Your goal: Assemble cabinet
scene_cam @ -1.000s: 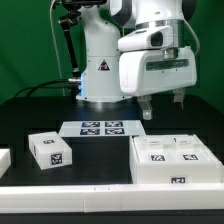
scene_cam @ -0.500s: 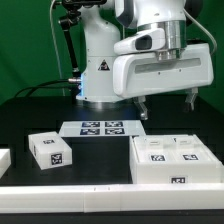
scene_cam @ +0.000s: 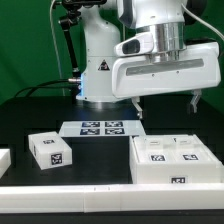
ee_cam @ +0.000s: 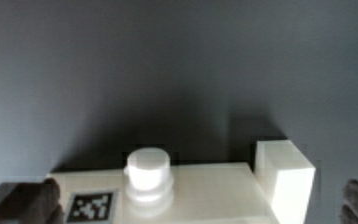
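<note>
Cabinet: one, lying at the bench corner nearest the camera on the exterior view's right, open face upward, probably so that parts can be going in from above; three tags showing.
Small tagged block: one, sitting loose near the front edge, apart from the cabinet.
Marker board: one, mid-bench.
Tool: one, hanging above the cabinet, fingers spread wide, gripping nothing, seemingly lining up a grasp.

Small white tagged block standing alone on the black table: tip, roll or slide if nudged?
Likely slides, not rolls: the small white plastic block sits on a flat face on the black table. Unlikely to tip, being wider than tall. Probably stiff; its smooth faces may be slippery.
</note>
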You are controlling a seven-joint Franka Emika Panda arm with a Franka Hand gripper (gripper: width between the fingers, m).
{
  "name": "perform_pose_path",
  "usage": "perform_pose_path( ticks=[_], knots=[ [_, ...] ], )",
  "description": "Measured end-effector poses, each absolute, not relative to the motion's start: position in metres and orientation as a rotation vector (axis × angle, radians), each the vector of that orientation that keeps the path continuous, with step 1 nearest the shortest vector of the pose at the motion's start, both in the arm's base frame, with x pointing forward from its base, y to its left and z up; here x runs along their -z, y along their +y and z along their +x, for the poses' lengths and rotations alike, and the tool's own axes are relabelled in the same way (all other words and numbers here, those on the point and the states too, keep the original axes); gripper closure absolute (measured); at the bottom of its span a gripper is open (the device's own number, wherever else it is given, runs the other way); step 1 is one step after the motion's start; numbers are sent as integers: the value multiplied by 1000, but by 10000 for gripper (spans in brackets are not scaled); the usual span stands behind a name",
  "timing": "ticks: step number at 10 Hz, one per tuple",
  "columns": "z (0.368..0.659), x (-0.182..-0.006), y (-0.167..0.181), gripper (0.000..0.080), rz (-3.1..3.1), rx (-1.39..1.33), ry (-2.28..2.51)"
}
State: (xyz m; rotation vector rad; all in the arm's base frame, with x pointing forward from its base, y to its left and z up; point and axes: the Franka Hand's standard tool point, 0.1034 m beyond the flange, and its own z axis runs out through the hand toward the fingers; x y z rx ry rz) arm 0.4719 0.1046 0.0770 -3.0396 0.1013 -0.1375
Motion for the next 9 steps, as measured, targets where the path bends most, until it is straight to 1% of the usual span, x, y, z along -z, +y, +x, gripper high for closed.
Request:
perform_pose_path(
  ticks=[2, 7, 9],
  knots=[
    [470, -73, 109, 3, -3048, 124, 111],
    [469, -71, 109, 3, -3050, 117, 106],
    [467, -57, 97, 3, -3059, 67, 244]
  ],
)
